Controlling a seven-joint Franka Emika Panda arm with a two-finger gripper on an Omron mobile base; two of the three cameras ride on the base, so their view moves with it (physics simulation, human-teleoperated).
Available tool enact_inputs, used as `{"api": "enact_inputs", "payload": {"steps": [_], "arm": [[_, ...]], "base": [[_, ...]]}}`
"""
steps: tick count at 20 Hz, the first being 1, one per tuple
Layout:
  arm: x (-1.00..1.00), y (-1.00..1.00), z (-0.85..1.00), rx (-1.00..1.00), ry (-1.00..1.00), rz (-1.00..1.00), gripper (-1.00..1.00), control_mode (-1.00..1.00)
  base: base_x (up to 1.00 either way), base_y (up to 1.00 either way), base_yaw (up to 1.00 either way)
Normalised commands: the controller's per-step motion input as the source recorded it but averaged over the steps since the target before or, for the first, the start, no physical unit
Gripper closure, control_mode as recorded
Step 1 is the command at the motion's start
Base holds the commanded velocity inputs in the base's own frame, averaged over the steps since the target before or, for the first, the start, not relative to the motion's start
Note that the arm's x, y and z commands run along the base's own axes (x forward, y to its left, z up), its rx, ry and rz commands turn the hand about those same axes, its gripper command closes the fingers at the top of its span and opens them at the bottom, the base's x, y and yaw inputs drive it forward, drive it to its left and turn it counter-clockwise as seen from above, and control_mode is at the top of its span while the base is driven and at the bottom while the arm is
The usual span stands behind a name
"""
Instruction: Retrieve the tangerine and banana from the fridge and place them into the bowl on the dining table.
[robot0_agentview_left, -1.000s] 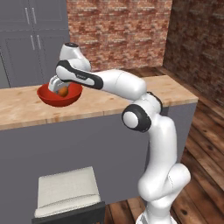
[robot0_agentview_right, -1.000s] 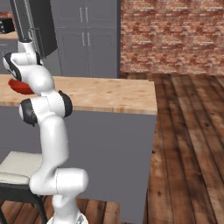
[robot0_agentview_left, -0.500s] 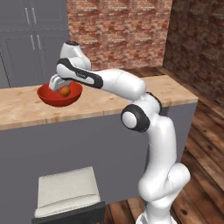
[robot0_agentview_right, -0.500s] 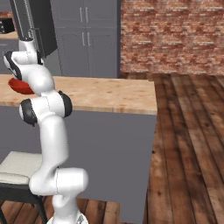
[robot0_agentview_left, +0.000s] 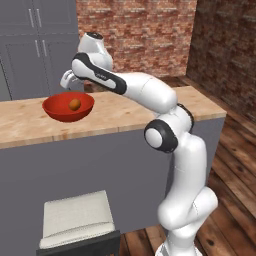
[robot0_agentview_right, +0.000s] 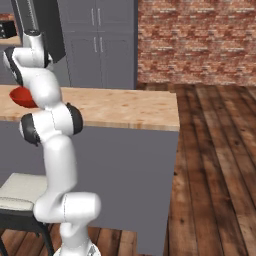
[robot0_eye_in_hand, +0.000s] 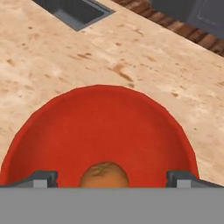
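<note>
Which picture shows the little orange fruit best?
The left base view: the whole tangerine sits in the red bowl. The hand view shows just its top. In the right base view the arm hides it.

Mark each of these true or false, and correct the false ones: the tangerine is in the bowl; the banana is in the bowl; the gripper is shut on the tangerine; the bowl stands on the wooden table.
1. The tangerine is in the bowl: true.
2. The banana is in the bowl: false, only the tangerine lies there.
3. The gripper is shut on the tangerine: false, it is open above it.
4. The bowl stands on the wooden table: true.
</note>
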Motion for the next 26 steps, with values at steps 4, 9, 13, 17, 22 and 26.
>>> {"api": "enact_inputs", "payload": {"steps": [4, 9, 13, 17, 22, 26], "arm": [[-0.49, -0.77, 0.27, 0.08, -0.26, -0.01, -1.0, -1.0], [-0.73, -1.0, 0.0, 0.04, -0.24, -0.09, -1.0, -1.0], [-0.92, -1.0, 0.0, 0.04, -0.23, -0.13, -1.0, -1.0], [-1.0, -1.0, 0.09, 0.01, -0.17, -0.16, -1.0, -1.0], [-1.0, -1.0, 0.24, 0.02, -0.07, -0.24, -1.0, -1.0], [-1.0, -0.93, 0.22, 0.07, 0.0, -0.27, -1.0, -1.0]], "base": [[0.0, 0.0, 0.0], [0.0, 0.0, 0.0], [0.0, 0.0, 0.0], [0.0, 0.0, 0.0], [0.0, 0.0, 0.0], [0.0, 0.0, 0.0]]}}
